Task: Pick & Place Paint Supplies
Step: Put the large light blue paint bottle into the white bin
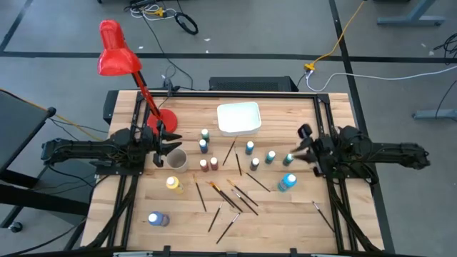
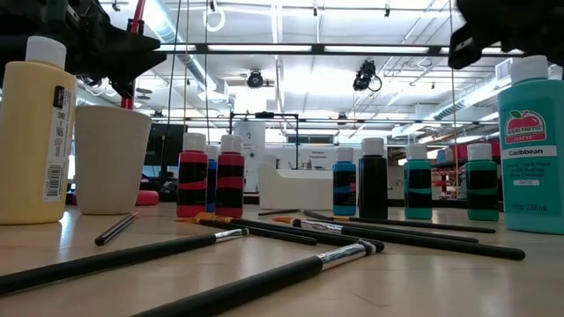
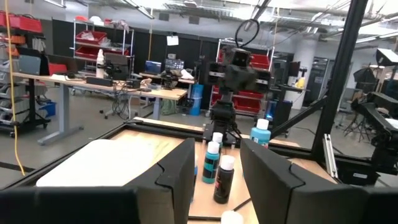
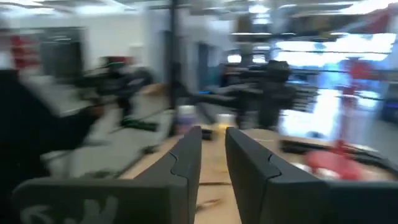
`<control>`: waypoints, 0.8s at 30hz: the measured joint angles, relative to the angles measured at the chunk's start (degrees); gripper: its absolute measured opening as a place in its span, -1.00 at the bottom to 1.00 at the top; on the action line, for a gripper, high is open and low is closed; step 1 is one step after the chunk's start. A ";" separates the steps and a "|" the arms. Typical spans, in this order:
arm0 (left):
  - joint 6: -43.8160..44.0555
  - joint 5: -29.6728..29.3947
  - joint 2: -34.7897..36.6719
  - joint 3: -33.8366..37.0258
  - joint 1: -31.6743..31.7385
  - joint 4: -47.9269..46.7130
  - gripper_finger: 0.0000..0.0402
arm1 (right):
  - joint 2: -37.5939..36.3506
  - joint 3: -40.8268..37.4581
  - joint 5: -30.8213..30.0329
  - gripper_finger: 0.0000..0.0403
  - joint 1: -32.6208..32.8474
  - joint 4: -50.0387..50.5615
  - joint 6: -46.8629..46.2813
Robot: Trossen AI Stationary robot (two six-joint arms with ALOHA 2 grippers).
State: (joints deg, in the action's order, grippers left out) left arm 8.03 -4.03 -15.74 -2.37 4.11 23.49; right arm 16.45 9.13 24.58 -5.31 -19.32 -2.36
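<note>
Small paint bottles stand upright mid-table: blue ones (image 1: 203, 146), red-brown ones (image 1: 208, 165) and teal ones (image 1: 270, 157). A bigger teal bottle (image 1: 287, 182) and a yellow bottle (image 1: 173, 185) stand nearer the front. A blue bottle (image 1: 157, 219) stands upright near the front left. Dark-handled paintbrushes (image 1: 232, 196) lie flat and scattered. My left gripper (image 1: 170, 146) hovers open above the table's left side, by the beige cup (image 1: 176, 160); nothing is between its fingers (image 3: 180, 168). At the right side my right gripper (image 1: 296, 153) is raised, with a narrow empty gap showing between its fingers (image 4: 186, 155).
A shallow white tray (image 1: 238, 118) sits at the far middle of the table. A red desk lamp (image 1: 114, 50) rises from its base (image 1: 166, 120) at the far left, close behind my left arm. One brush (image 1: 321, 214) lies apart near the front right.
</note>
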 joint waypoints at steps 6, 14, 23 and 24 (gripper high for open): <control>-0.12 0.15 0.00 0.00 0.00 -0.02 -0.31 | 8.44 -0.02 2.37 -0.37 5.35 -9.70 1.54; -0.11 0.17 -0.01 0.00 -0.01 -0.04 -0.31 | 19.97 -0.05 5.40 -0.03 11.56 -8.85 4.58; -0.11 0.19 -0.01 0.00 -0.02 -0.07 -0.31 | 26.92 -0.05 7.52 0.03 13.12 -7.57 7.89; -0.11 0.18 0.02 0.00 -0.01 -0.04 -0.31 | 27.52 -0.05 7.51 0.02 13.10 -7.65 8.38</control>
State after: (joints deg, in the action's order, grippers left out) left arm 7.92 -3.86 -15.73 -2.37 4.10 23.44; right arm 43.98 9.08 32.08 7.79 -26.96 6.02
